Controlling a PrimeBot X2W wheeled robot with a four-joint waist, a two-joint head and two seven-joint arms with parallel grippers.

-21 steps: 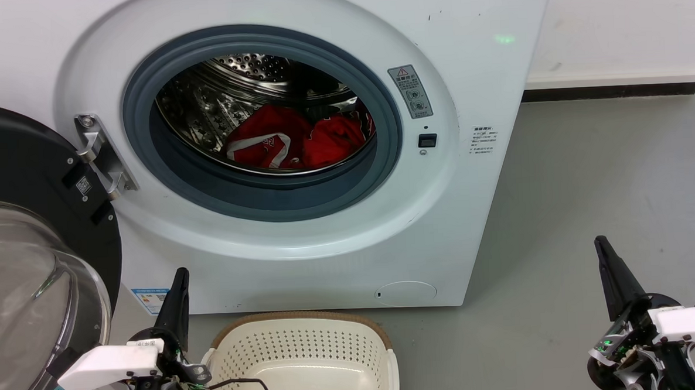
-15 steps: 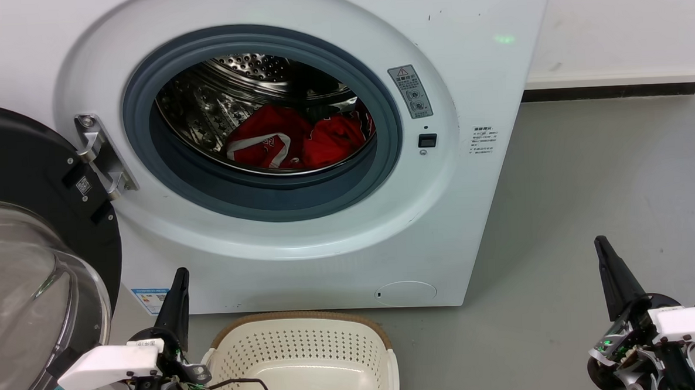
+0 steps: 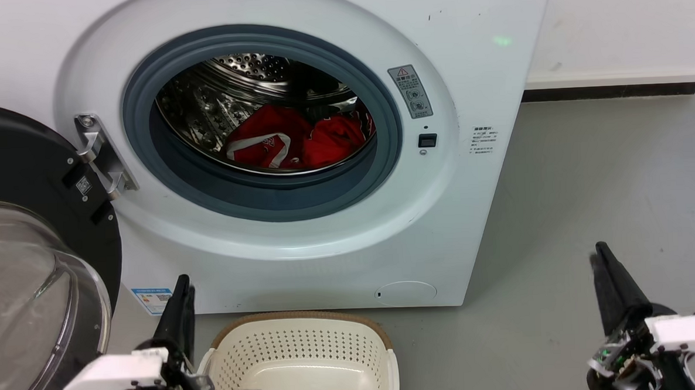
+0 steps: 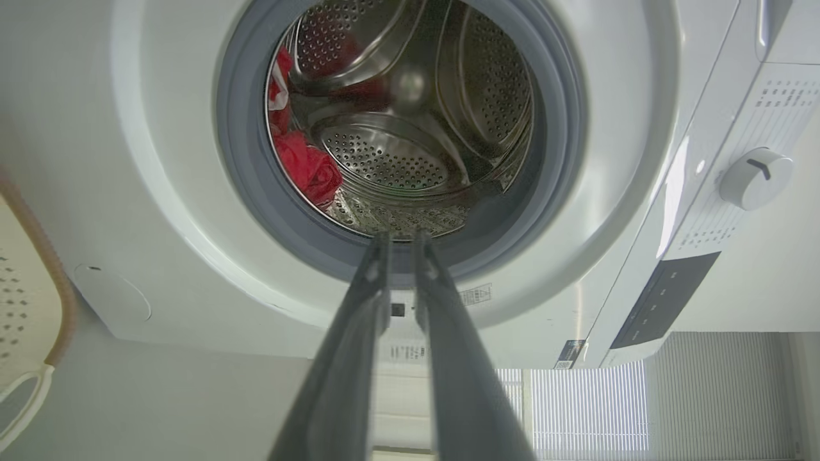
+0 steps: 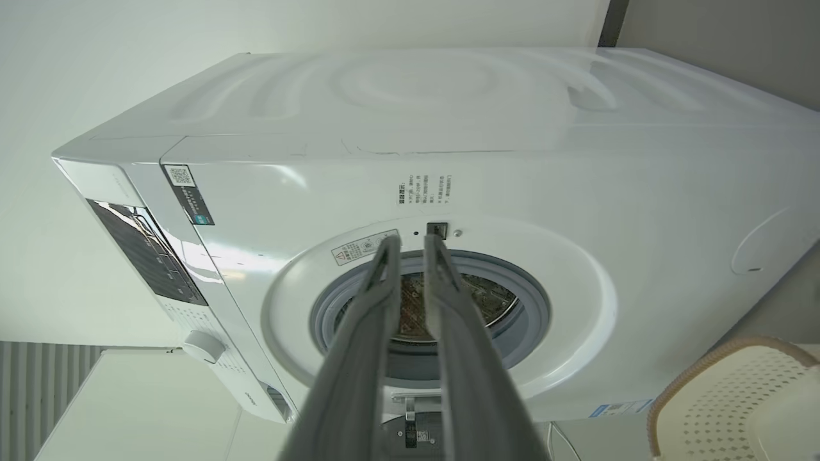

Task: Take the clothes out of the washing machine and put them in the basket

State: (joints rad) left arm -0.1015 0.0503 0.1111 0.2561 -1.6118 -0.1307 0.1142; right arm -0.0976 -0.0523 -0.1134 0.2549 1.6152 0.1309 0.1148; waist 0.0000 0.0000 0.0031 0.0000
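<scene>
Lowest in the head view, the left gripper (image 3: pixel 182 279) and the right gripper (image 3: pixel 599 251) point up, each empty, with only a narrow slit between its two fingers. The cream basket (image 3: pixel 300 318) stands on the grey floor (image 3: pixel 587 178) just right of the left gripper and close before the washing machine (image 3: pixel 303 244). The round glass door (image 3: pixel 24 174) hangs swung open at the left. Beyond the grey rubber ring (image 3: pixel 254 202), the red clothes (image 3: pixel 289 139) lie bunched at the bottom of the steel drum (image 3: pixel 203 107).
</scene>
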